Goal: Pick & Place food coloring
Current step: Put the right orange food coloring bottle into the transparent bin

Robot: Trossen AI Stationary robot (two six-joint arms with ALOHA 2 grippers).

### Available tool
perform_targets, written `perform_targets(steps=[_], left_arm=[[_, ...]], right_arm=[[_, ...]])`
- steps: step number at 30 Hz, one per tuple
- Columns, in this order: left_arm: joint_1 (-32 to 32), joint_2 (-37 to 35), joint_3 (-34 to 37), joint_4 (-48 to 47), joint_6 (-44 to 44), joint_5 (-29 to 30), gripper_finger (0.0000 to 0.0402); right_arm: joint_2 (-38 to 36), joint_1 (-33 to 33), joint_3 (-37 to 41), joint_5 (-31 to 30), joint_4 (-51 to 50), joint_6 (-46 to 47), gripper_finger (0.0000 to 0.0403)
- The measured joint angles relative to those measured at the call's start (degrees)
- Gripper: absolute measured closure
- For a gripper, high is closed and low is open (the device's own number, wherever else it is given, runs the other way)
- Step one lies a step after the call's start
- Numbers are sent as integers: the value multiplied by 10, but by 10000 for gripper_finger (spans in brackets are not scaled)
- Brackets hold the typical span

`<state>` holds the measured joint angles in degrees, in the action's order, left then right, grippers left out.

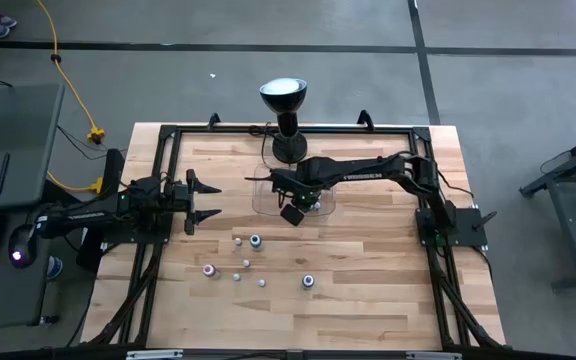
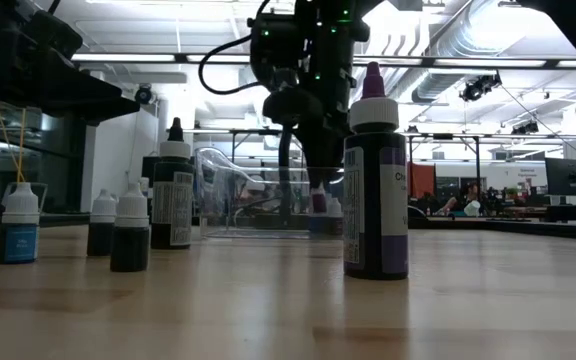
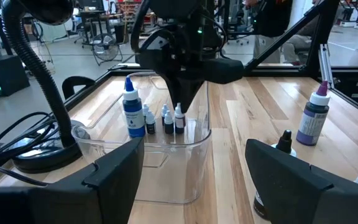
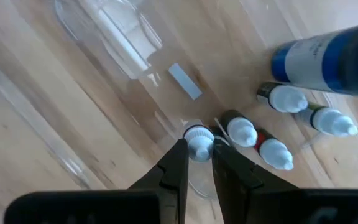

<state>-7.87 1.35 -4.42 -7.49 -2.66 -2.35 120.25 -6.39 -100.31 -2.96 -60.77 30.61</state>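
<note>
**White-capped bottle pinched over the clear tray**

White cap, small bottle (image 4: 198,148): sits between the right gripper (image 4: 196,163) fingertips in the right wrist view, both fingers closed against its sides. Gripper is grasping this bottle inside the tray (image 4: 92,74), pointing down into it.

Beside it in the tray stand more bottles: two white-capped ones (image 4: 240,130) just next to the held one, a red-labelled one among them, two more farther along, and a large blue bottle (image 4: 328,59) at the frame's upper right. Left wrist view shows the same group in a row near the tray's far wall, with the blue bottle (image 3: 131,109) tallest, frame centre-left.

High view: tray (image 1: 268,190) lies at table centre, just below the black lamp (image 1: 284,110). Right arm reaches from the right side across to it, gripper (image 1: 293,208) over the tray's lower part.

Loose bottles on the wood table (image 1: 368,290), below centre of the high frame: a blue-topped one (image 1: 255,241), a pink one (image 1: 209,270), another blue one (image 1: 308,282), and a few small white ones between them, all apart from each other.

Low view: a purple-capped dark bottle (image 2: 375,180) stands upright at centre-right, smaller bottles (image 2: 20,225) at left.

Left gripper (image 1: 200,201) waits at frame left, off the tray, fingers spread apart, holding nothing.
</note>
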Motion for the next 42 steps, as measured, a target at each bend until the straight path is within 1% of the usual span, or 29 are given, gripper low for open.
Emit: perform_targets(steps=[7, 12, 20, 24, 28, 37, 42], left_arm=[[0, 0, 0, 0, 0, 0, 124], [0, 0, 0, 0, 0, 0, 124], [0, 0, 0, 0, 0, 0, 124], [0, 0, 0, 0, 0, 0, 124], [0, 0, 0, 0, 0, 0, 124], [0, 0, 0, 0, 0, 0, 124], [0, 0, 0, 0, 0, 0, 124]], right_arm=[[0, 0, 0, -7, 1, -9, 353], [0, 0, 0, -19, 1, -10, 346], [0, 18, 0, -33, 3, -8, 352], [0, 24, 0, -35, 4, 4, 348], [0, 27, 0, -48, -2, 21, 343], [0, 40, 0, -60, 2, 62, 350], [0, 43, 0, -65, -7, 71, 343]])
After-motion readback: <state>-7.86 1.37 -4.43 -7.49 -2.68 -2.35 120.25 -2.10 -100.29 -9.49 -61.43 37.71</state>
